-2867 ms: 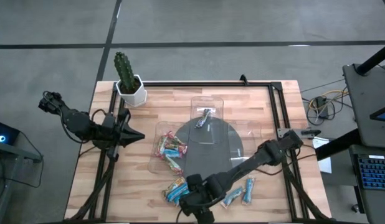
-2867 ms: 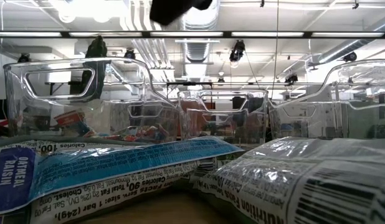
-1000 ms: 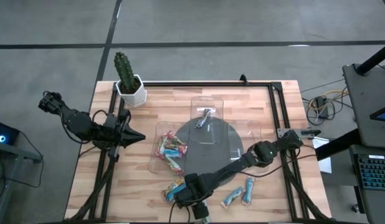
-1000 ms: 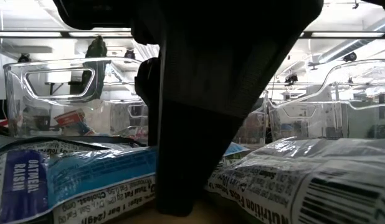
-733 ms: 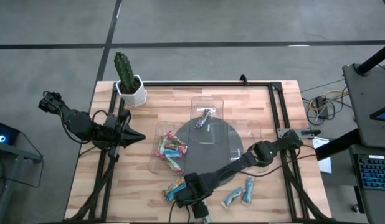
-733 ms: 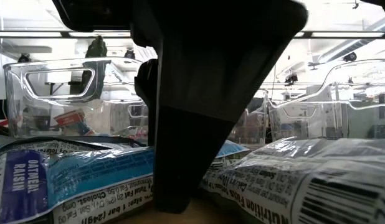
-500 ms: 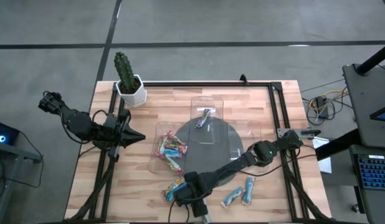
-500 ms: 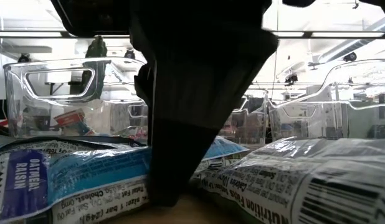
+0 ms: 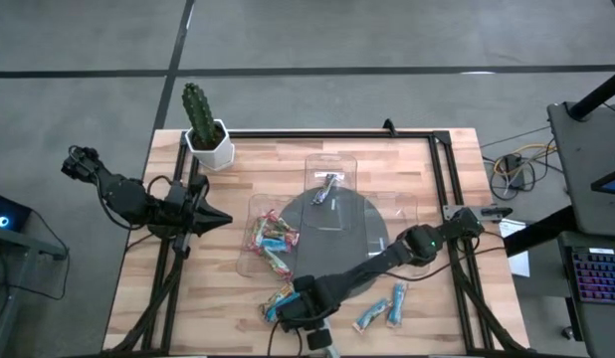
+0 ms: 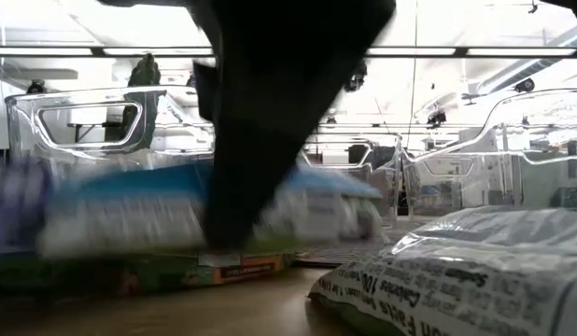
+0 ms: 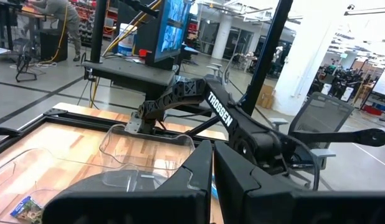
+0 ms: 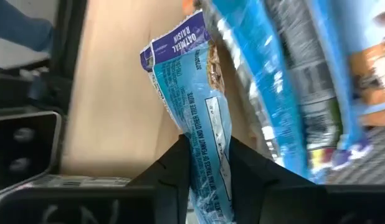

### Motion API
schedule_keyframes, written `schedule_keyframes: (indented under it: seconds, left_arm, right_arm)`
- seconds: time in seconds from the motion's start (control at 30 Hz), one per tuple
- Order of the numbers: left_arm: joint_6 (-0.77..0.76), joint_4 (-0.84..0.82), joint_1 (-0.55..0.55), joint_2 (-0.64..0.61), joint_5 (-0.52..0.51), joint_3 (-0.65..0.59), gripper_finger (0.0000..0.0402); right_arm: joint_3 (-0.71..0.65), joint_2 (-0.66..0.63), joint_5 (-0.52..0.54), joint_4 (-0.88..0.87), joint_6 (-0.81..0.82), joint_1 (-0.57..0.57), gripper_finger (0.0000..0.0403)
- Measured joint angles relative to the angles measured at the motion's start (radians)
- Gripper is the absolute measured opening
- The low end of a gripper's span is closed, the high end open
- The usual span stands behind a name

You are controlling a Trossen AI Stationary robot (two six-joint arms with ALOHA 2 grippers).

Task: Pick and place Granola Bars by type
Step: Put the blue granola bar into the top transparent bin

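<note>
Blue granola bar (image 12: 205,134) now lifted, pinched in right hand (image 12: 202,163); left hand (image 11: 212,163) closed.

Probably a robotics workshop: concrete floor (image 9: 387,35), exposed ceiling ducts (image 10: 298,23), workbenches beyond.

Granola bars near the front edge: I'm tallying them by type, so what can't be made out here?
- High view: right gripper covers part of the front pile; count unclear.
- Low view: lifted blue bar motion-blurred, print unreadable.
- Left tray: bars overlap, too small to type.
</note>
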Motion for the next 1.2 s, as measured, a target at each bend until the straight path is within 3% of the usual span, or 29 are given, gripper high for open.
schedule_keyframes:
  seconds: [0.17, 0.37, 0.7, 0.97, 1.2]
  left_arm:
    - [0.000, 0.000, 0.000, 0.000, 0.000, 0.000, 0.0000]
    - [-0.001, 0.000, 0.000, 0.000, 0.000, 0.001, 0.0000]
    - [0.000, 0.001, 0.000, 0.000, 0.000, 0.001, 0.0000]
    - [0.000, 0.001, 0.000, 0.000, 0.000, 0.001, 0.0000]
    - [-0.011, 0.001, 0.000, 0.000, 0.000, 0.001, 0.0000]
  right_arm:
    - [0.073, -0.002, 0.011, -0.063, -0.015, -0.004, 0.0067]
    - [0.071, -0.062, 0.020, -0.142, -0.009, -0.012, 0.0065]
    - [0.076, -0.226, 0.135, -0.248, 0.023, -0.056, 0.0065]
    - [0.076, -0.384, 0.297, -0.267, 0.050, -0.165, 0.0065]
    - [0.075, -0.460, 0.321, -0.327, 0.005, -0.294, 0.0065]
